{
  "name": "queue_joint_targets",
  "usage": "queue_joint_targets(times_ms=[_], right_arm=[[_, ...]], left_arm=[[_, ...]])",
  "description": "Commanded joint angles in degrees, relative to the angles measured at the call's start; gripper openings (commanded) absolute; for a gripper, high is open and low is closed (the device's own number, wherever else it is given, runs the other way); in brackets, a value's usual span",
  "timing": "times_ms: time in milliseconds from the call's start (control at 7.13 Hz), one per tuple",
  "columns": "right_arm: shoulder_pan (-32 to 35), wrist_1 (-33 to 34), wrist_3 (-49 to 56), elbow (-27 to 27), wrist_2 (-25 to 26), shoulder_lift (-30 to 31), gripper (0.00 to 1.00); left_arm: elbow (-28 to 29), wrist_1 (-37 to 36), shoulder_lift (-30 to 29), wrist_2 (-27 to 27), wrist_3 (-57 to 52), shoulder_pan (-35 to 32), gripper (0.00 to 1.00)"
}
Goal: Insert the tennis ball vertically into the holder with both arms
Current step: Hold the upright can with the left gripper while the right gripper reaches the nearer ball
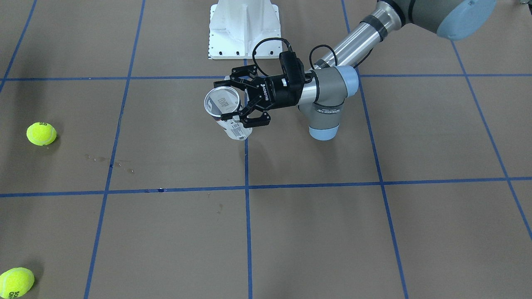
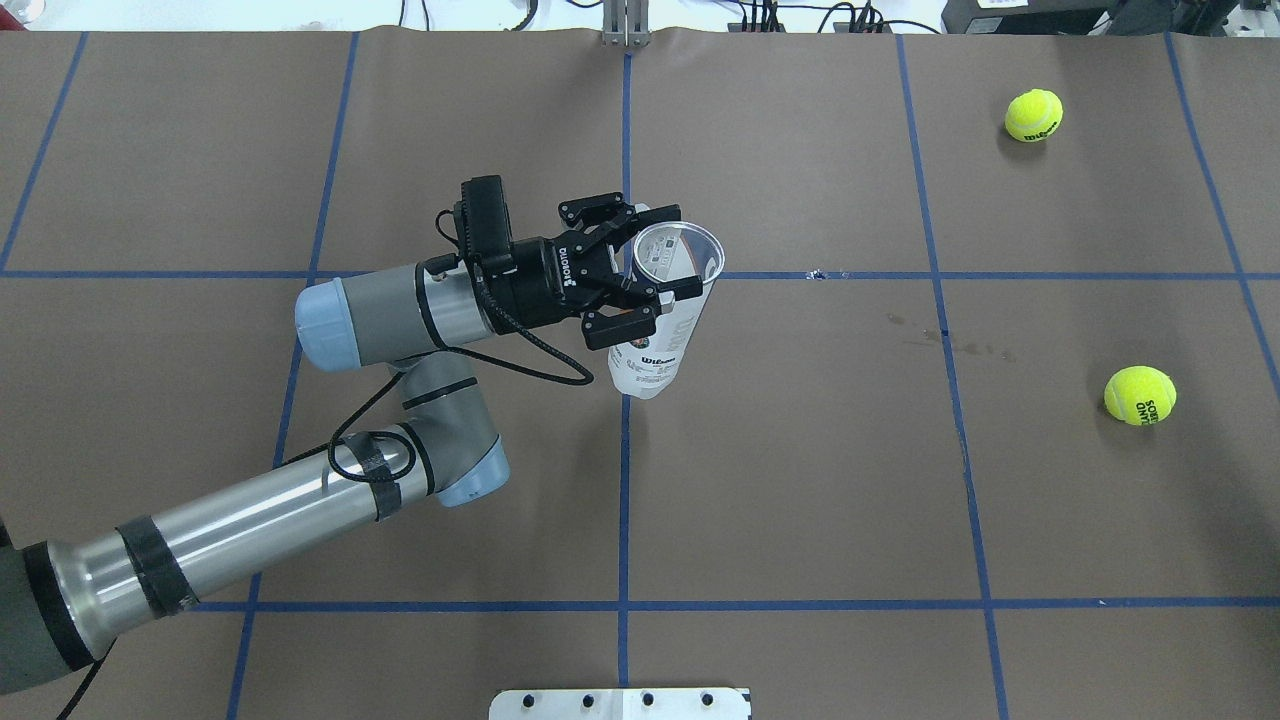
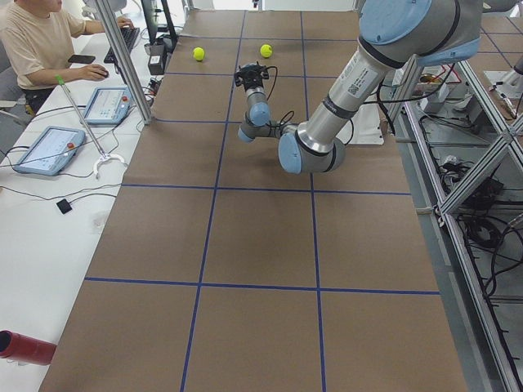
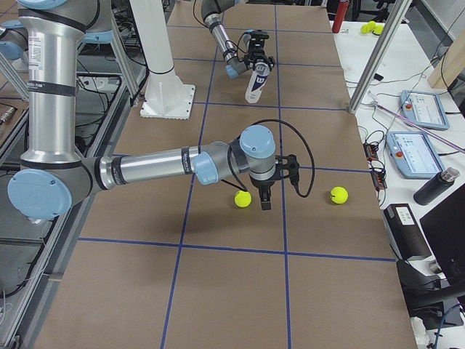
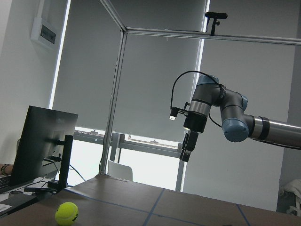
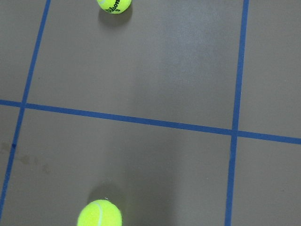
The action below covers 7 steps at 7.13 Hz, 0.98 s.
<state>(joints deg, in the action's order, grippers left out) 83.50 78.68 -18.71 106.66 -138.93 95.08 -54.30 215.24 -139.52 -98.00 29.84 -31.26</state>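
Observation:
The holder [image 1: 237,131], a clear tube with a white label, stands upright and lifted near the table's middle, its open mouth facing up [image 2: 662,345]. My left gripper [image 1: 242,99] is shut on it just below the rim, also seen from above [image 2: 650,268]. Two yellow tennis balls [image 2: 1034,115] [image 2: 1140,394] lie on the brown table toward my right. My right gripper [image 4: 264,200] points straight down beside one ball [image 4: 243,198]; its fingers look narrow [image 5: 186,151] and I cannot tell their state. The right wrist view shows that ball [image 6: 99,214] at its bottom edge.
The white pedestal base [image 1: 243,29] stands behind the holder. A person [image 3: 37,41] sits at a side desk with tablets [image 3: 45,149]. A frame post [image 4: 372,58] and a red tube [image 3: 24,347] stand off the mat.

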Motion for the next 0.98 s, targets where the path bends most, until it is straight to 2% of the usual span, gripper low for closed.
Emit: queue_joint_targets(times_ms=[0,281,561,701,842], right_arm=[[-9.9,-0.2,-14.0,4.8,7.4,-0.2,1.00],[-18.9,-3.8,-17.7,5.6,14.0,0.5,1.00],[-23.0,-10.1,-17.9,4.1,17.4,3.8,1.00],[-24.2,-12.9,-19.2,3.0,17.6,4.9,1.00],[-25.6,-17.6,-19.4,0.4,19.5,5.9,1.00]], left_arm=[[0.0,0.2,0.0,0.0,0.0,0.0,0.71],[0.0,0.3,0.0,-0.1,0.0,0.0,0.71],[0.0,0.3,0.0,-0.1,0.0,0.0,0.71],[0.0,0.3,0.0,-0.1,0.0,0.1,0.71],[-0.1,0.2,0.0,-0.2,0.0,0.1,0.71]])
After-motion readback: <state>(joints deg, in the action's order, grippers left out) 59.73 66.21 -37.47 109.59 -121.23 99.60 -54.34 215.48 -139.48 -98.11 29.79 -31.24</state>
